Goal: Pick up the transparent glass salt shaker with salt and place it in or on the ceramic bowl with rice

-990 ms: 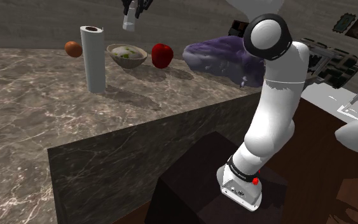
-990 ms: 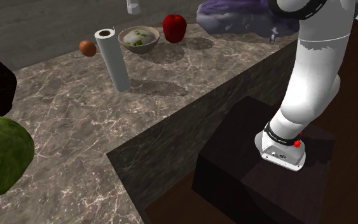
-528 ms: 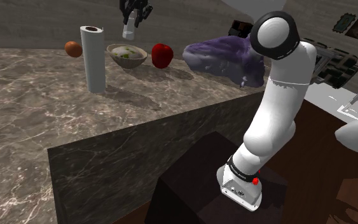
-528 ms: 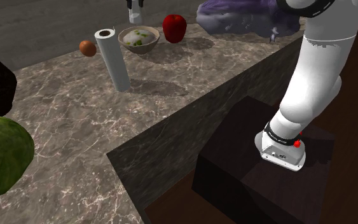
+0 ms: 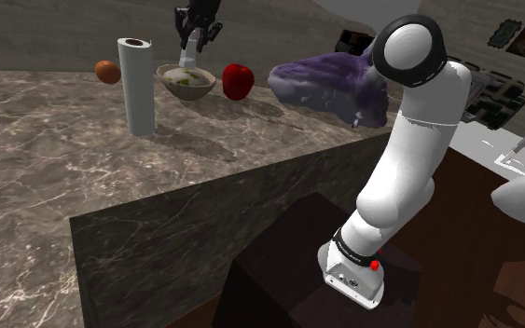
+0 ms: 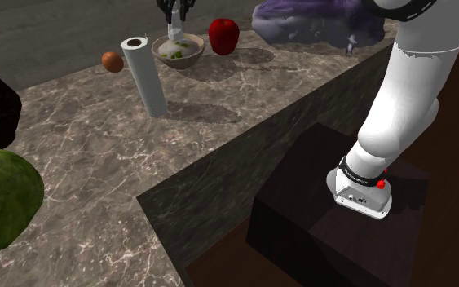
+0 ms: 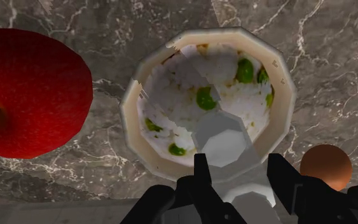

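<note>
Gripper (image 7: 240,173) tight around salt shaker (image 7: 219,137), low over rice bowl (image 7: 130,121) between apple (image 7: 31,89) and egg (image 7: 325,165).

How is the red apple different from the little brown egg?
The apple is red; the egg is orange-brown. The apple is bigger than the egg. The apple has a dip on top, while the egg looks smooth all over. The apple sits on one side of the bowl, the egg on the other. Both are rounded and rest on the marbled counter.
</note>
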`<move>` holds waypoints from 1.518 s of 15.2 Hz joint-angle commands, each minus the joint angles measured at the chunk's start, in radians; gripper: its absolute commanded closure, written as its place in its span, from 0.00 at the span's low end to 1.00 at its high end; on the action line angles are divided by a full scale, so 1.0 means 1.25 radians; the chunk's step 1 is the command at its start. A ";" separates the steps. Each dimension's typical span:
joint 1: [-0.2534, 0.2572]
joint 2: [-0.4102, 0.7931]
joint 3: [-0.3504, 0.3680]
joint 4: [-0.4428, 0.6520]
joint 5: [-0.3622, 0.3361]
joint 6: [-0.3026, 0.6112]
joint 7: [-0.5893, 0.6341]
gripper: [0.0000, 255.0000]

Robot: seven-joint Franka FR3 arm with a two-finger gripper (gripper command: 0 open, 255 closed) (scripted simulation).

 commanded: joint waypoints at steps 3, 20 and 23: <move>0.000 0.000 0.000 -0.003 0.000 0.004 0.000 1.00; 0.004 -0.007 0.002 0.089 0.003 -0.094 -0.004 0.00; 0.004 -0.007 0.002 0.089 0.003 -0.094 -0.003 0.00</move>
